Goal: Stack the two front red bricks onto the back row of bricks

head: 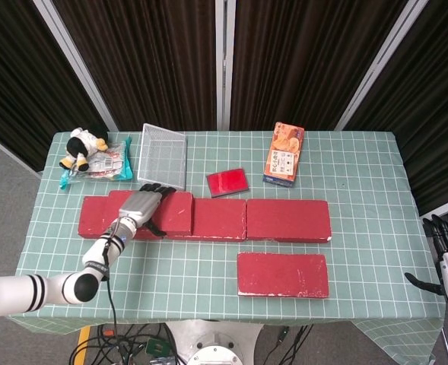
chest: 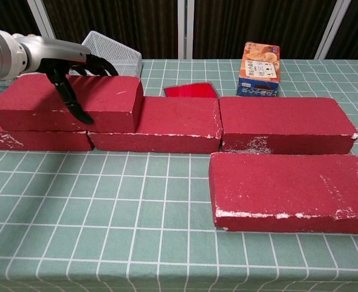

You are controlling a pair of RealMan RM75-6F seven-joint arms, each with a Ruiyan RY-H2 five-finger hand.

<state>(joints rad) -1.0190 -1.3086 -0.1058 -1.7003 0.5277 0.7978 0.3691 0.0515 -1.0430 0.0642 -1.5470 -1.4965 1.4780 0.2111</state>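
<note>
Head view: high above the near edge, looking steeply down on the whole table [head: 360, 163]. Chest view: low and close, facing obliquely down toward the back curtain (reaches the far edge). Both share the bricks [head: 283, 274] [chest: 288, 191] and basket [head: 163, 154] [chest: 115, 53].
</note>
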